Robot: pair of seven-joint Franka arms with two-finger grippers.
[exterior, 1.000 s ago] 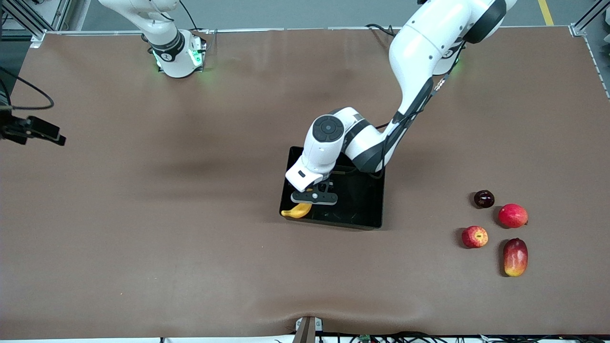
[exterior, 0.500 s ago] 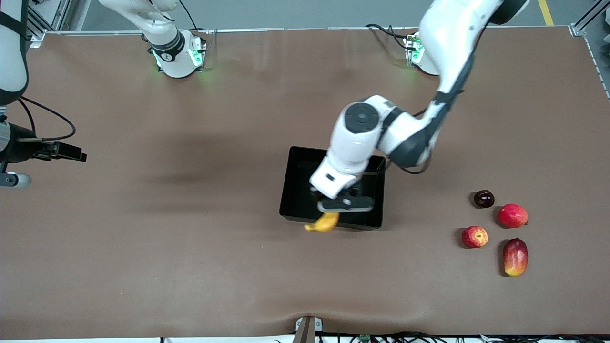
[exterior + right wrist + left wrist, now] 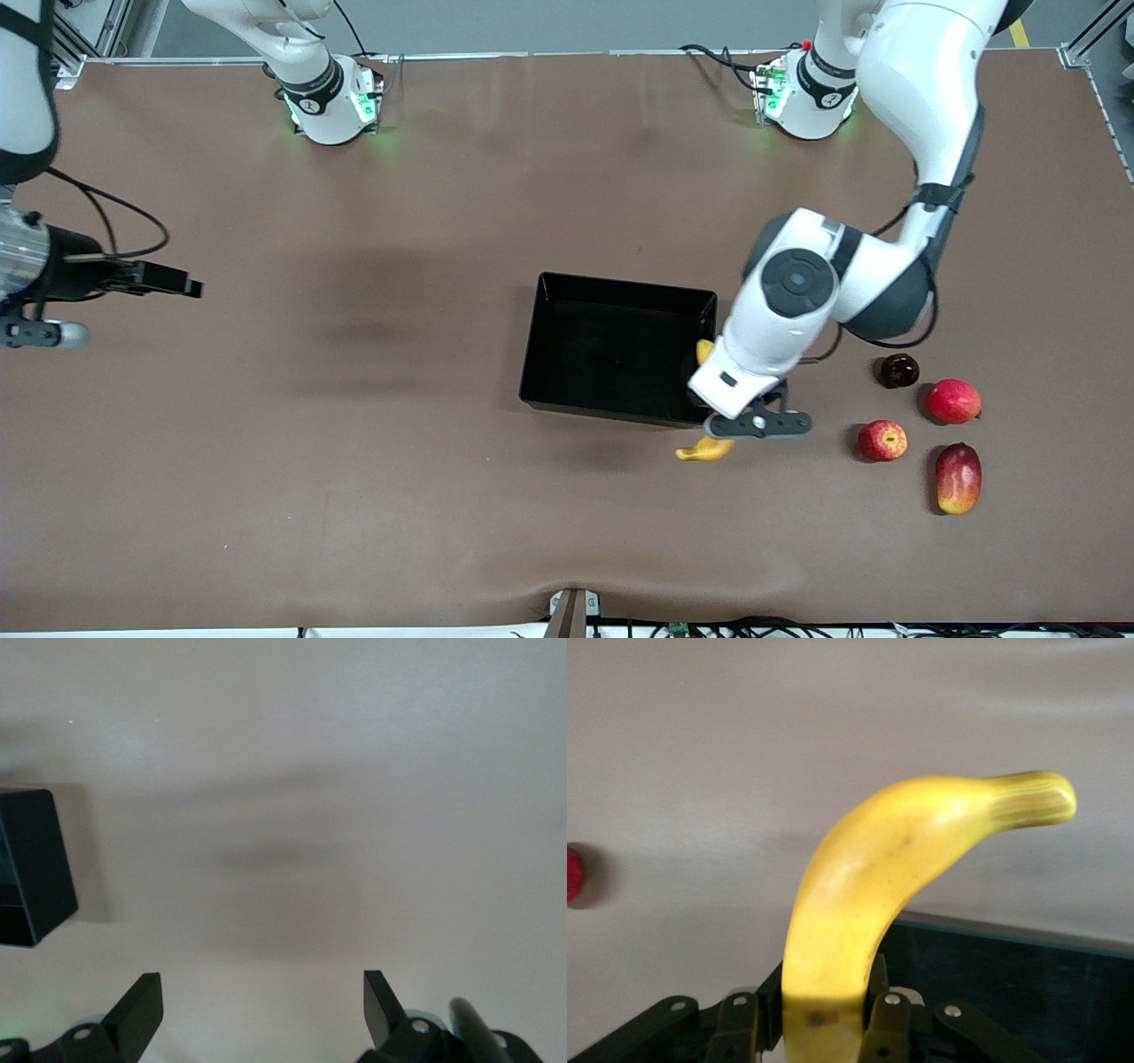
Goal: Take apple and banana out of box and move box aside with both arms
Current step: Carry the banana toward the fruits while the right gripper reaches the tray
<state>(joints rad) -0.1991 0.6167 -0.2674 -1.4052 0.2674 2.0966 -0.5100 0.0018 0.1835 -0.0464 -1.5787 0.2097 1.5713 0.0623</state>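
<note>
Left gripper (image 3: 751, 427) in the air, jaws clamped on curved yellow banana (image 3: 704, 449), over the corner of the black rectangular shallow plastic tray (image 3: 611, 354) nearest the front camera at the left arm's end. Tray sits mid brown counter (image 3: 354, 443). Small round red apple with yellowish streaks (image 3: 882, 440) on the counter toward the left arm's end, beside an oblong red-yellow mango (image 3: 958, 478), a round red fruit (image 3: 953, 400) and a dark maroon round fruit (image 3: 899, 370). Right gripper (image 3: 263, 1010) moves over bare counter at the right arm's end, jaws wide apart, holding nothing.
</note>
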